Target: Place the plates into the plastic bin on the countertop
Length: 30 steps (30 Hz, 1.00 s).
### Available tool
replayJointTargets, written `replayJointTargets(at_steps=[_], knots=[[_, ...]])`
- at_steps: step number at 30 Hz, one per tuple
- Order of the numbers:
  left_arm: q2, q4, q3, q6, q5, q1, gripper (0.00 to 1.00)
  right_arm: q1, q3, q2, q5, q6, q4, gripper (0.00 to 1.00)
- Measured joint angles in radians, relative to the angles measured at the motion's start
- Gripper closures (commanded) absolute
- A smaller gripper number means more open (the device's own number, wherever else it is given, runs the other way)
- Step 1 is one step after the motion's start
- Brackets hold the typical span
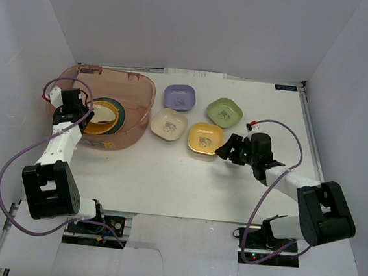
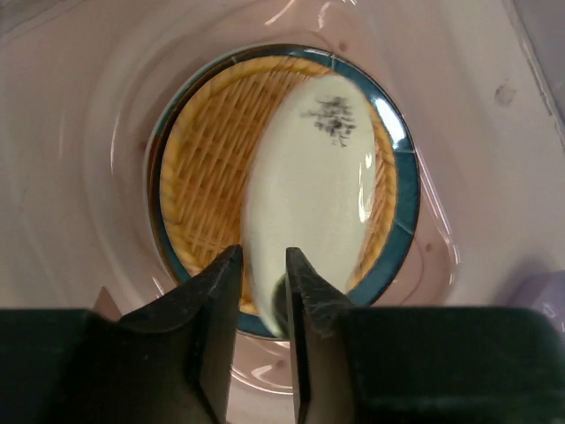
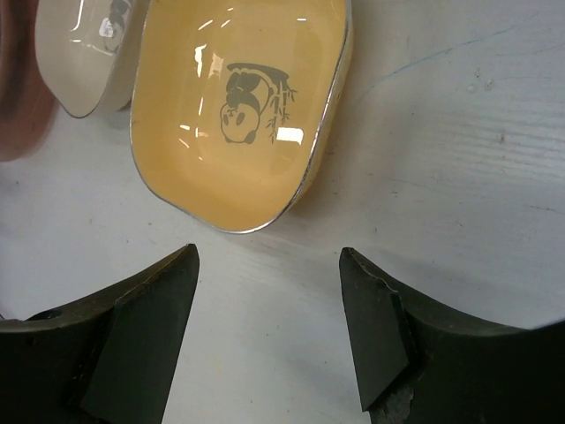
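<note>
In the upper left of the top view, the plastic bin (image 1: 136, 91) holds a short stack, and the left gripper (image 2: 262, 261) is lowered into it. Its fingers have just let go of the near rim of a white plate (image 2: 318, 168), which is still steeply tilted and a little blurred over the orange woven plate (image 2: 207, 150). That one sits nested on the dark teal plate (image 2: 406, 203), at the centre of the bin floor. So two round plates are clearly stowed and a third is in the bin, just let go. Whether the red-and-teal floral plate lies under the stack I cannot tell; it shows nowhere else.

To the right of centre in the top view, four small rounded-square plates lie outside the bin on the countertop (image 1: 186, 184), near one another but apart: the purple plate (image 1: 179, 97) and the green plate (image 1: 224, 112) farther up the frame, the cream plate (image 1: 168, 124) just beside the bin wall, and the yellow plate (image 3: 238, 106) below the green one. The right gripper (image 3: 267, 256) hovers low just short of the yellow plate's near rim, fingers spread wide and holding nothing.

By my reckoning the task is close to half done: the white plate needs to settle flat onto the stack, and all four small plates have yet to be carried over, the yellow one most likely first.
</note>
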Motion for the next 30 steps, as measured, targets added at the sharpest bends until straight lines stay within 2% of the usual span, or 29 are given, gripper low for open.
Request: replayJointTargets(at_steps=[1, 2, 7, 13, 15, 19, 23, 25, 27, 29, 30], knots=[[0.000, 0.001, -0.010, -0.004, -0.003, 0.000, 0.44, 0.002, 0.010, 0.024, 0.005, 0.002, 0.001, 0.29], [0.000, 0.002, -0.018, -0.007, -0.003, 0.000, 0.41, 0.005, 0.023, 0.050, 0.013, 0.004, 0.001, 0.29], [0.000, 0.036, -0.039, -0.024, 0.019, 0.000, 0.30, 0.013, 0.092, 0.135, 0.058, 0.007, 0.003, 0.29], [-0.042, 0.078, -0.040, -0.012, 0.072, -0.046, 0.30, 0.019, 0.182, 0.230, 0.124, -0.006, 0.000, 0.36], [-0.089, 0.092, -0.039, 0.008, 0.053, -0.121, 0.31, 0.022, 0.208, 0.255, 0.140, -0.010, -0.001, 0.42], [-0.184, 0.123, -0.018, 0.060, 0.034, -0.365, 0.35, 0.038, 0.254, 0.298, 0.170, -0.018, -0.015, 0.53], [-0.233, 0.144, -0.022, 0.083, -0.018, -0.631, 0.36, 0.048, 0.262, 0.303, 0.202, -0.030, -0.039, 0.58], [-0.237, 0.145, -0.053, 0.075, -0.044, -0.730, 0.34, 0.050, 0.263, 0.311, 0.210, -0.036, -0.050, 0.64], [-0.217, 0.139, -0.089, 0.056, -0.072, -0.804, 0.32, 0.050, 0.263, 0.325, 0.221, -0.036, -0.062, 0.79], [-0.173, 0.129, -0.121, 0.026, -0.085, -0.848, 0.29, 0.050, 0.262, 0.327, 0.231, -0.040, -0.073, 0.87], [-0.142, 0.126, -0.130, 0.011, -0.089, -0.859, 0.21, 0.050, 0.260, 0.322, 0.238, -0.040, -0.078, 0.90]])
